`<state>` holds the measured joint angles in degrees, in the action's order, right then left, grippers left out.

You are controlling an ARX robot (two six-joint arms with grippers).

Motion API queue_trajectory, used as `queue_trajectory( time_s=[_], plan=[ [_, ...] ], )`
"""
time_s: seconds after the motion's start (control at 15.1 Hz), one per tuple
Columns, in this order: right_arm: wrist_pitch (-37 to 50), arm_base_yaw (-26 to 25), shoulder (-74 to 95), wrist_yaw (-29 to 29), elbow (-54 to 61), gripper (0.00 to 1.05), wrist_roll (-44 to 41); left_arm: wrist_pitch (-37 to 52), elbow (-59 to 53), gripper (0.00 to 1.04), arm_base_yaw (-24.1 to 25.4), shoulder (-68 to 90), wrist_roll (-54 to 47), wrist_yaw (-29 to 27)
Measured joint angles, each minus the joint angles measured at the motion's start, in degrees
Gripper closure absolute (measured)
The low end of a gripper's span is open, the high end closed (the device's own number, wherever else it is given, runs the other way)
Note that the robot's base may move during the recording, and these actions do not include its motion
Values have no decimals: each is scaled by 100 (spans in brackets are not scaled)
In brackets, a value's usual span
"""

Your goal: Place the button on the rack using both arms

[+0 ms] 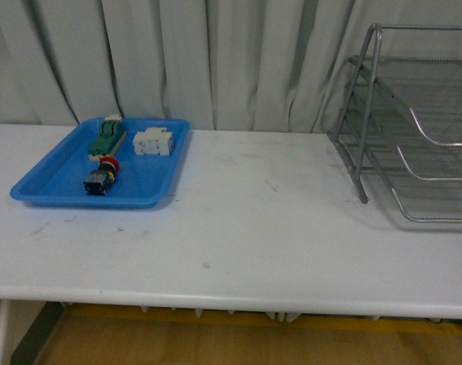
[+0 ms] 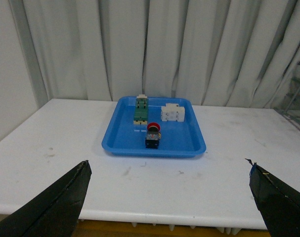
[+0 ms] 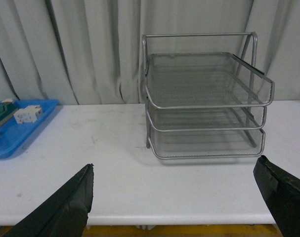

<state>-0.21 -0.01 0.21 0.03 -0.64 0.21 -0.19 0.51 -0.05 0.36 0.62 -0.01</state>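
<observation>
My left pincer [image 2: 168, 164] is spread wide, its two black fingers [image 2: 56, 207] far apart and gripping nothing. My right pincer [image 3: 175, 163] is just as wide open, and it too has hold of nothing. Both hang above the near edge of the white table [image 1: 253, 228].

The small push-button switch with a red mushroom cap, yellow collar and blue-and-black body [image 1: 101, 176] lies on its side in the flat blue plastic tray [image 1: 33, 194], on the left of the table. Its cap points toward the grey curtain [image 1: 215, 61] and its body toward me. Just beyond the cap lies a green-and-white block [image 1: 107, 137]; I cannot tell whether the two touch. A cluster of white terminal blocks [image 1: 153, 141] sits beside that block, near the tray's far right corner.

The large silver three-tier wire-mesh letter tray with a metal tube frame [image 1: 413, 137] stands upright on the right of the table, against the curtain, well apart from the blue tray.
</observation>
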Motion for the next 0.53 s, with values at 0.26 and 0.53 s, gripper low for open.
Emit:
queue_trajectory(
  time_s=[0.26, 0.53],
  plan=[
    [0, 0, 0, 0, -2, 6, 0, 0, 0, 7, 0, 0, 0, 0],
    [0, 0, 0, 0, 0, 6, 0, 0, 0, 7, 0, 0, 0, 0]
  ],
)
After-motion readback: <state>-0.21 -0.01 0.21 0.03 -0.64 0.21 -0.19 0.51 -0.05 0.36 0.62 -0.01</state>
